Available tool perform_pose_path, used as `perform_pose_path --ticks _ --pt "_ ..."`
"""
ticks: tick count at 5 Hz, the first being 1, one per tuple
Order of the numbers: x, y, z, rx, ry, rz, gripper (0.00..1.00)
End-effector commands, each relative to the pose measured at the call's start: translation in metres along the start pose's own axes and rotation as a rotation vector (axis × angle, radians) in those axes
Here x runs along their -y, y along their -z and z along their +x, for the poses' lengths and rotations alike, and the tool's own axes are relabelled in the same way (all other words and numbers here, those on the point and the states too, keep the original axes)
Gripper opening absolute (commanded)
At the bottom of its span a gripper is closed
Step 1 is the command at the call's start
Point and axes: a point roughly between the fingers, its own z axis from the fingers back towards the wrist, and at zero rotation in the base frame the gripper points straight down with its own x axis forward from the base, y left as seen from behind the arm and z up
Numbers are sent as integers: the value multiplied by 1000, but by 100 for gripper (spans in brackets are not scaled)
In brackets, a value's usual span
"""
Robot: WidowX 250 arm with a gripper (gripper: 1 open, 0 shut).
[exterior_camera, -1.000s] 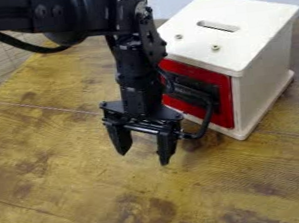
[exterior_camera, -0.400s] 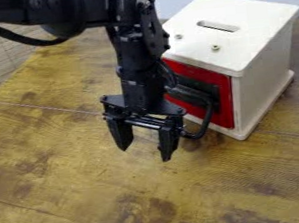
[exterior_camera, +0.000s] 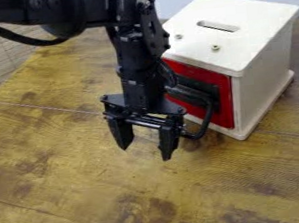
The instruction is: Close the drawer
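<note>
So compared with 1 second back, the arm has slid a touch toward the cabinet and the wrist sits slightly higher; in the last fraction of a second it's basically frozen. The gripper (exterior_camera: 144, 141) hangs just above the counter (exterior_camera: 67, 193) with its jaws spread open and nothing between them. The drawer (exterior_camera: 194, 87) is right behind and to the right of the jaws, tucked into the cream-white cabinet (exterior_camera: 239, 49), and its red front looks nearly flush with the cabinet face, maybe poking out a bit, hard to say from this angle. The black loop handle (exterior_camera: 208, 112) sticks out toward the jaws, and the right-hand jaw looks like it's just beside it or touching it, can't tell which. My guess on handling: it's a light, rigid plastic-looking box on a simple slide, so no grabbing needed, a flat push on the red panel or the handle should do it. The cabinet itself looks light too, so a hard shove could skid the whole thing across the counter rather than seat the drawer. Contents: the drawer's inside is hidden, no idea if anything's in there. The cabinet has 1 slot on top and 2 small light screw heads near it.
</note>
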Motion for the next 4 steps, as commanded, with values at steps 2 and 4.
perform_pose_path --ticks 2,4 --pt "-1 -38 12 130 7 1 100" --pt "-4 -39 12 148 2 7 100"
